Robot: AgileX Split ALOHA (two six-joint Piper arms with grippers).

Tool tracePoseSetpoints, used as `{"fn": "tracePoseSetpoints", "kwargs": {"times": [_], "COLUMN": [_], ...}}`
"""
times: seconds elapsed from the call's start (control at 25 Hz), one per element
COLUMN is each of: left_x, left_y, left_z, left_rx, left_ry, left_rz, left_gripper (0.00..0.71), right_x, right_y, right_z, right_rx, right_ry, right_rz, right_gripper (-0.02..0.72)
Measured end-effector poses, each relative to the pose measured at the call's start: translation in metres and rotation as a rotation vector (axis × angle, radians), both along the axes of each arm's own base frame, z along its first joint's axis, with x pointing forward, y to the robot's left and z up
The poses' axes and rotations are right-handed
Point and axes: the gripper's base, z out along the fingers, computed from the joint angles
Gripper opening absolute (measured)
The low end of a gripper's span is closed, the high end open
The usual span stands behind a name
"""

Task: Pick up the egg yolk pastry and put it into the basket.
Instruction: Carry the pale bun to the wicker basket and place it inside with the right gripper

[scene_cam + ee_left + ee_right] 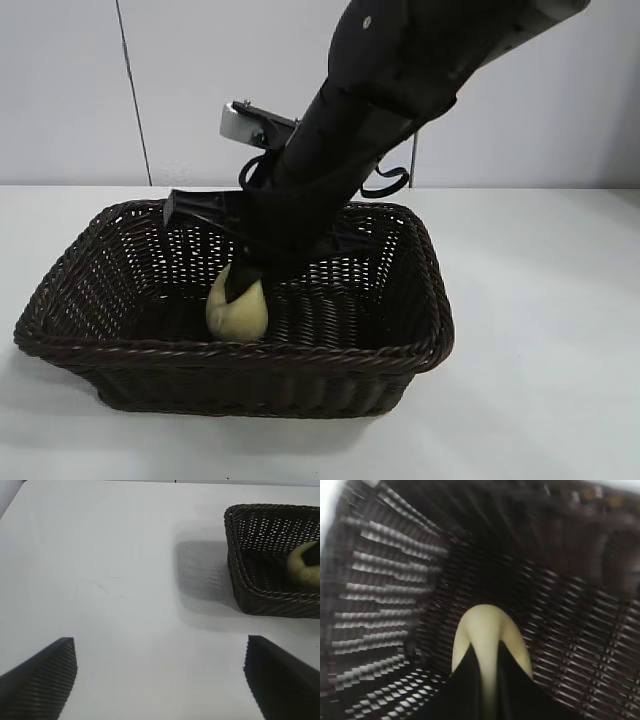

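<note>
Egg yolk pastry (238, 307), pinched in my right end effector (243, 284) inside the basket (420, 345), could stick to my fingers when I release.

bright, even light from above across the white table (125, 580). the basket (240, 570) throws a soft grey shadow at centre right of the left wrist view. the right wrist view is dim and motion-smeared, its wicker streaked toward the edges.

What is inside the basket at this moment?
Inside the basket is the egg yolk pastry, pinched by the right claw reaching in from above. The arm covers part of the far wall; the floor under the pastry is hidden.
</note>
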Motion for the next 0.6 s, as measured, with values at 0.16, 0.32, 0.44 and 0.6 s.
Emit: {"fn": "tracePoseSetpoints", "kwargs": {"times": [0.16,0.32,0.44,0.6], "left_x": [0.000,0.000,0.000,0.000], "left_y": [0.000,0.000,0.000,0.000], "left_z": [0.000,0.000,0.000,0.000], "left_rx": [0.000,0.000,0.000,0.000], "left_ry": [0.000,0.000,0.000,0.000], "left_rz": [0.000,0.000,0.000,0.000], "left_gripper": [0.658,0.658,0.658,0.658], "right_x": [0.000,-0.001,-0.004,-0.007], "right_y": [0.000,0.000,-0.001,-0.003], "right_z": [0.000,0.002,0.012,0.037], "right_rx": [0.002,-0.001,0.007,0.024], "right_ry": [-0.003,0.009,0.000,-0.010], "right_rz": [-0.002,0.004,0.013,0.034], "right_gripper": [0.171,0.402,0.495,0.518]}}
